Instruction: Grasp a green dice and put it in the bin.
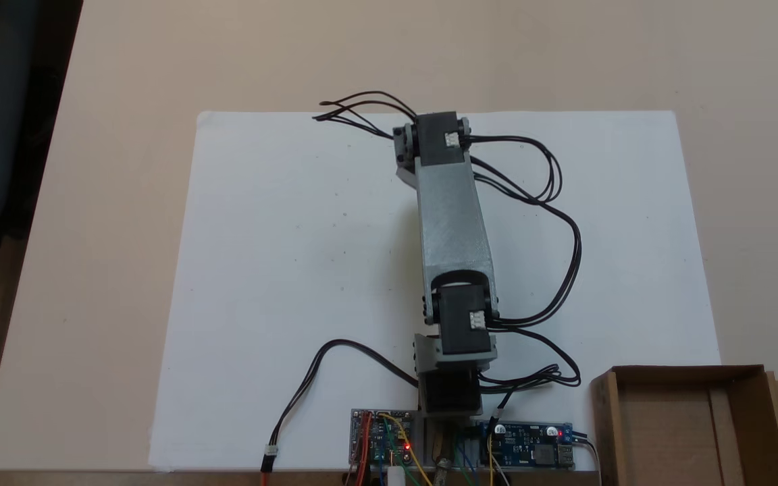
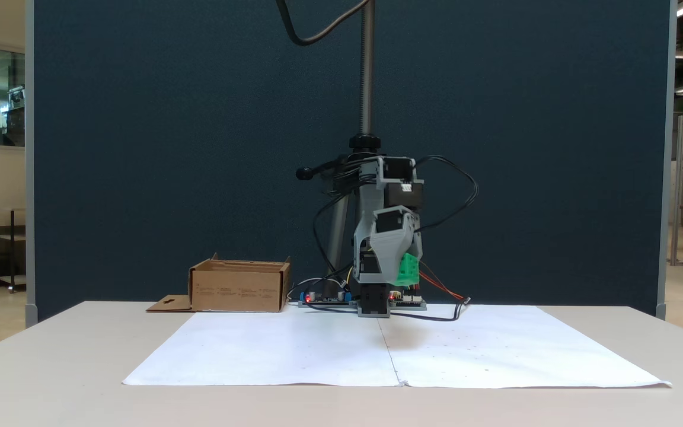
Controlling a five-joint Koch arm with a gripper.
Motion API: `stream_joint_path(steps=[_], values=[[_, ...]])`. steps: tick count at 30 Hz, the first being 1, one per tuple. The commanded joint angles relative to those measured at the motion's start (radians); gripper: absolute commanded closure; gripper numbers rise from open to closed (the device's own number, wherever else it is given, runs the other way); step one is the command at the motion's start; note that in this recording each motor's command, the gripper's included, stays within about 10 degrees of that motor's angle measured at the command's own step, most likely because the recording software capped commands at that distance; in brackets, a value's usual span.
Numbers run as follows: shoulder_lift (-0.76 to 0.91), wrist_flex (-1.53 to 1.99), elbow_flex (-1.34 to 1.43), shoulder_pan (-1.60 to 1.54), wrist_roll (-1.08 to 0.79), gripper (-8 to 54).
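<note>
The robot arm's grey hand (image 2: 399, 274) points downward above the table, pinching one green dice (image 2: 408, 270) between its fingers, well clear of the surface. The dice is a small, bright green cube; its pips are too small to make out. It sits at about 4 o'clock of the hand's grey shell, and a soft shadow lies on the paper beneath.

In the fixed view from above, the single arm (image 1: 453, 216) stretches from its base at 6 o'clock toward 12 o'clock, hiding the hand and the dice under it. Black cables loop off both sides of it.

Two white paper sheets cover the middle of the pale table (image 1: 125, 67). Two circuit boards (image 1: 382, 442) with small red lights flank the arm's base.

There is one bin (image 2: 239, 286), a shallow brown cardboard box with a flat flap bearing a hang-hole. From above it sits at 5 o'clock of the table (image 1: 693, 432), just beside the paper.
</note>
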Motion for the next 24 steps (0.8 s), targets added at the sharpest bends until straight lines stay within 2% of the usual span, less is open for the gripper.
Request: stream_joint_path(steps=[1, 11, 24], values=[[0.015, 0.018, -0.075, 0.159, -0.165, 33.7], [0.012, 0.02, -0.204, 0.848, -0.567, 33.6], [0.011, 0.129, -0.339, 1.523, -0.808, 33.6]])
